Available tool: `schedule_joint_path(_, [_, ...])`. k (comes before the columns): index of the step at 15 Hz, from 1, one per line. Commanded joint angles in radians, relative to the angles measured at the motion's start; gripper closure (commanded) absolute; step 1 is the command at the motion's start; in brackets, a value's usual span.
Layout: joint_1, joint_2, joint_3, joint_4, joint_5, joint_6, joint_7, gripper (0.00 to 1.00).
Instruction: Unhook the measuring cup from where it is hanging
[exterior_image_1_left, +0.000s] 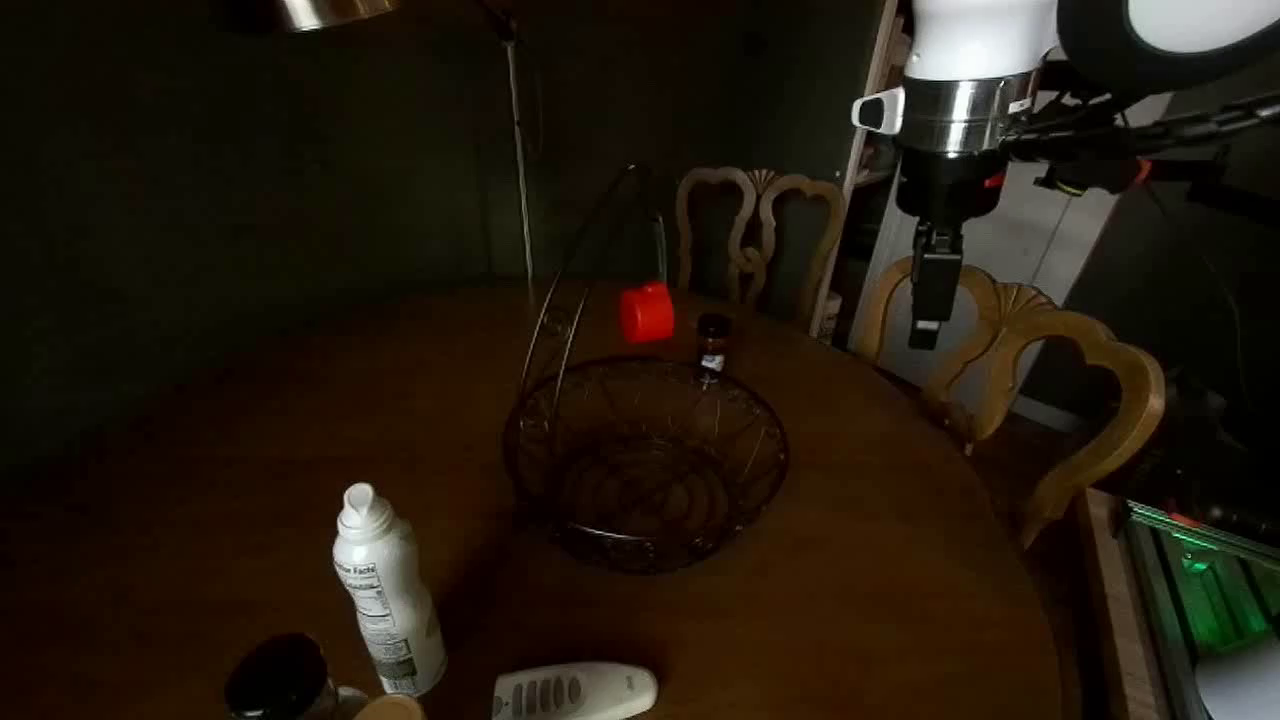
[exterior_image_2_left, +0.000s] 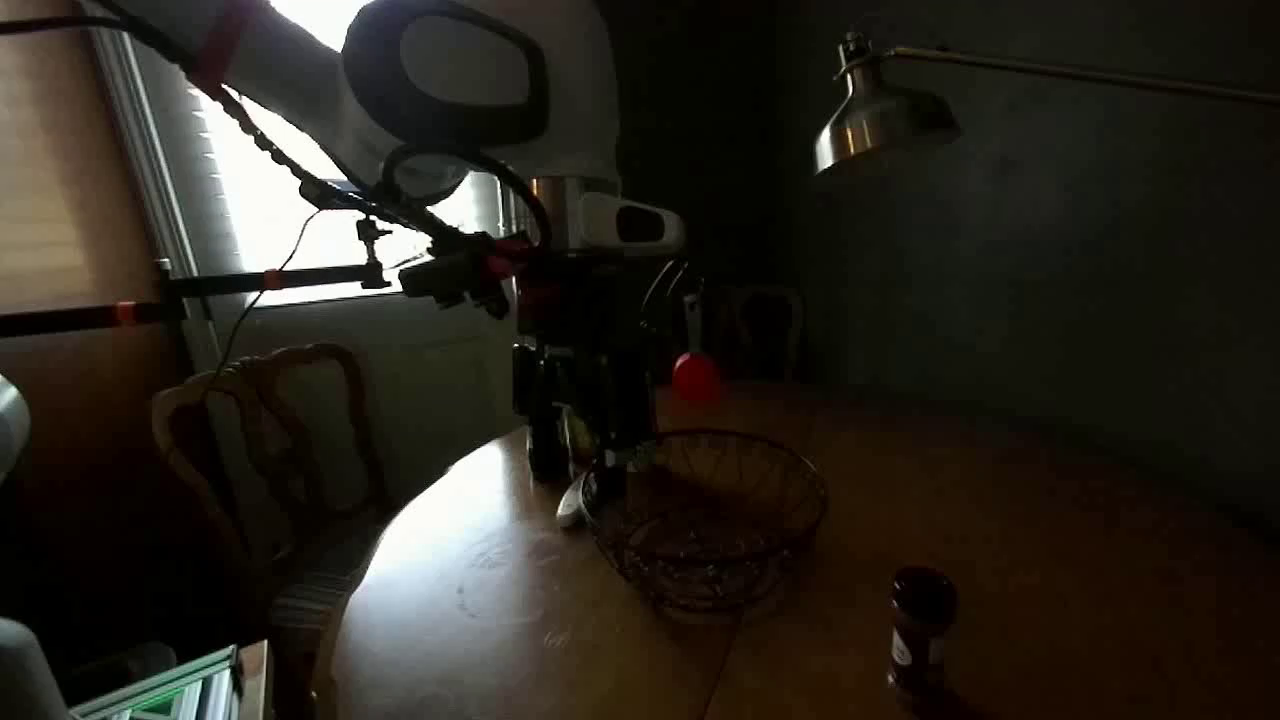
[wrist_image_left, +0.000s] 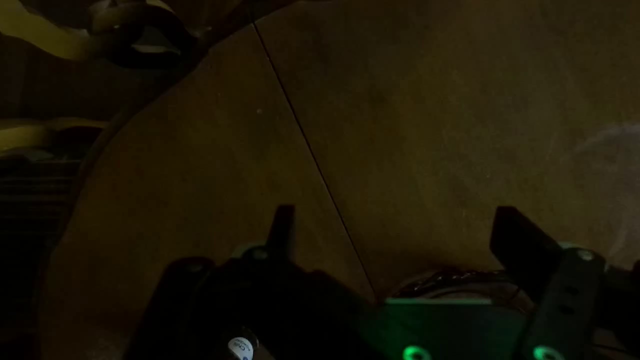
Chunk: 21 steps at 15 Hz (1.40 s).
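Approach step, likely; unhooking not yet begun. Claw (wrist_image_left: 395, 210) spread in the wrist view, nothing between its fingers (wrist_image_left: 517, 240). In an exterior view, cup (exterior_image_1_left: 647, 313) hangs by its handle (exterior_image_1_left: 659, 250) from the hook (exterior_image_1_left: 632, 168), at 12 o'clock of the basket (exterior_image_1_left: 784, 450); claw apart, at the cup's 3 o'clock. Next move should go toward 9 o'clock there, straddle the handle, pinch, then probably lift it clear of the hook.

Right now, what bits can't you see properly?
How the red measuring cup hooks on: too dark in both exterior views.
Bottom of the black-lidded jar: cut off by an exterior view's edge.
Fine print on the white bottle: too small in an exterior view.
Much of the wire basket: behind the gripper in the wrist view.
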<state>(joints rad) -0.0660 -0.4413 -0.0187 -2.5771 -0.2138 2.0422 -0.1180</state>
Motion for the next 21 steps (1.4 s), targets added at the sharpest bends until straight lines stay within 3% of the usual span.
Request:
schedule_joint_path(1, [0.009,0.0,-0.008,0.001,-0.003,-0.002,0.003,0.0])
schedule_joint_path(5, [0.009,0.0,-0.008,0.001,-0.003,-0.002,0.003,0.0])
schedule_joint_path(7, [0.033,0.002,-0.027,0.013,0.017,0.056,-0.07,0.0])
schedule_joint_path(17, [0.175,0.05,-0.116,0.186,0.136,0.281,-0.537,0.0])
schedule_joint_path(21, [0.255,0.105,-0.158,0.245,0.286,0.322,-0.785,0.0])
